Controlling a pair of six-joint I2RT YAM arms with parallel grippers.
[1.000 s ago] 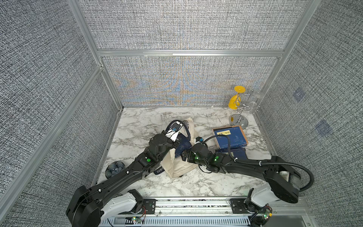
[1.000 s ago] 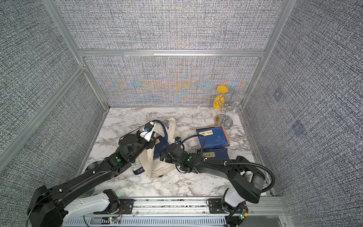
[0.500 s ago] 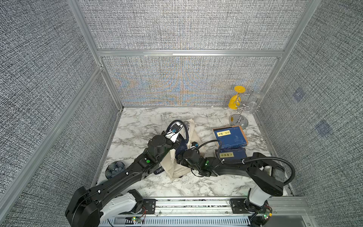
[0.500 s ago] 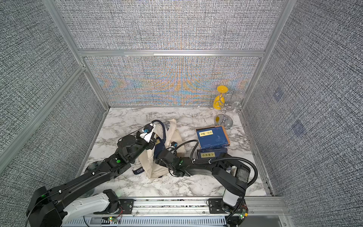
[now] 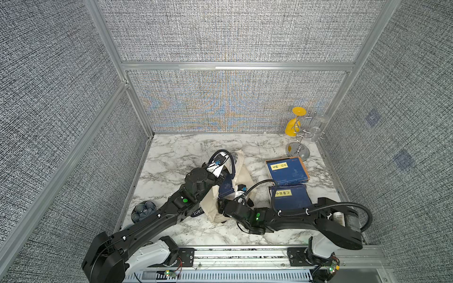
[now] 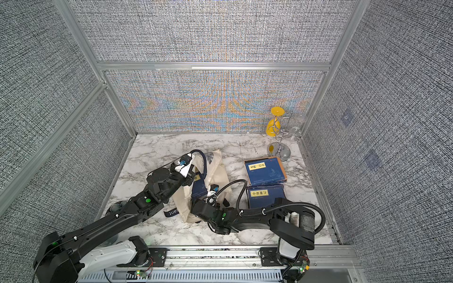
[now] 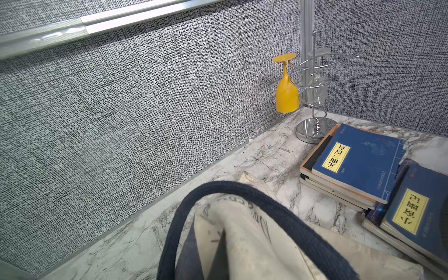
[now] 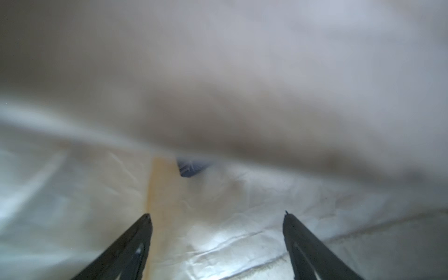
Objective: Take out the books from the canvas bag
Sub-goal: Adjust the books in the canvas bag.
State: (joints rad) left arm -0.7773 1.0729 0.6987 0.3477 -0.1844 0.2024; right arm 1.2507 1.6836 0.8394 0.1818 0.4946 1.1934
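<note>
the right gripper (image 8: 217, 214) has pushed leftward, in among the cream folds of the canvas bag (image 5: 242, 171); its arm has drawn off the nearer books (image 5: 291, 199), which now lie uncovered.

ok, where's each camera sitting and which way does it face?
Top views: high over the front rail, looking down at the white marble table; left arm and right arm both show.
Left wrist: beside the cream canvas tote bag, facing the yellow goblet and stacked navy-blue books; own arm not clearly visible.
Right wrist: inside the bag, facing a blurred dark-blue corner, likely a book; right gripper open.
Shared: top and left-wrist views both show books and goblet.
</note>
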